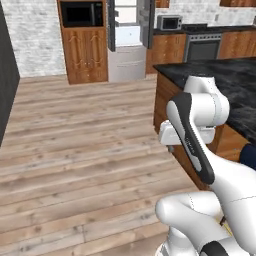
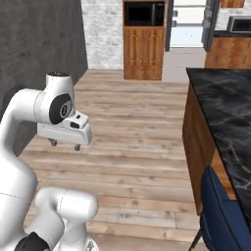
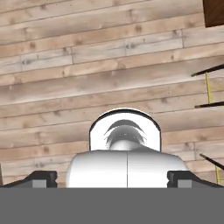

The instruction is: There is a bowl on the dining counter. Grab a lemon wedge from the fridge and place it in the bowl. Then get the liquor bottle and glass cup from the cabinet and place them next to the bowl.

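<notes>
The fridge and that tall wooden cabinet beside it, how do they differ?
The fridge is light grey and metallic; the wooden cabinet is warm brown. The fridge stands with its upper doors swung open, showing a pale interior; the cabinet's lower doors are shut. The cabinet holds a black microwave in its upper part; the fridge has a closed drawer front below. Both stand tall against the far wall, side by side.

home kitchen, fridge with open doors, microwave in wood cabinetry, oven, dining counter
</notes>
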Motion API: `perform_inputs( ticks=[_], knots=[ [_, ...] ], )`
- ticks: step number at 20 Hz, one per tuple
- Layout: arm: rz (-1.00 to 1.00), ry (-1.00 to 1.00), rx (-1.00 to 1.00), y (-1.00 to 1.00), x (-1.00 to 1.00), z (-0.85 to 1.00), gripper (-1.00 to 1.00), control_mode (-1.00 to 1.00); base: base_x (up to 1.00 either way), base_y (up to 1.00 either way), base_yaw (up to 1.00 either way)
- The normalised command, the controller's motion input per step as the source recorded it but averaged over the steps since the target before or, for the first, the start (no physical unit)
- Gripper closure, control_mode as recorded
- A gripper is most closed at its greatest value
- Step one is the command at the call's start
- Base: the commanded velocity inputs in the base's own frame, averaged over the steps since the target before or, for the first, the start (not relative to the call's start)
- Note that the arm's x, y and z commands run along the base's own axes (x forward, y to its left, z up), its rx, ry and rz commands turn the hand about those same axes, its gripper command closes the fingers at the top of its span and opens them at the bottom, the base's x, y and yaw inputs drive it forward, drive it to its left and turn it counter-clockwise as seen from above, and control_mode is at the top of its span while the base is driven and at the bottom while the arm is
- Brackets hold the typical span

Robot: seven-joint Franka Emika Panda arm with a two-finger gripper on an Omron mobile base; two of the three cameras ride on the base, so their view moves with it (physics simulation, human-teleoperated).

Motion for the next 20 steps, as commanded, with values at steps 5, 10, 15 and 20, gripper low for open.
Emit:
perform_inputs(
  ticks=[5, 10, 15, 20],
  knots=[
    [0.0, 0.0, 0.0, 0.0, 0.0, 0.0, -1.0, 1.0, 1.0, 0.46, 0.0],
    [0.0, 0.0, 0.0, 0.0, 0.0, 0.0, -1.0, 1.0, 1.0, 0.46, 0.0],
    [0.0, 0.0, 0.0, 0.0, 0.0, 0.0, -1.0, 1.0, 1.0, 0.42, 0.0],
    [0.0, 0.0, 0.0, 0.0, 0.0, 0.0, -1.0, 1.0, 1.0, 0.39, 0.0]
  ],
)
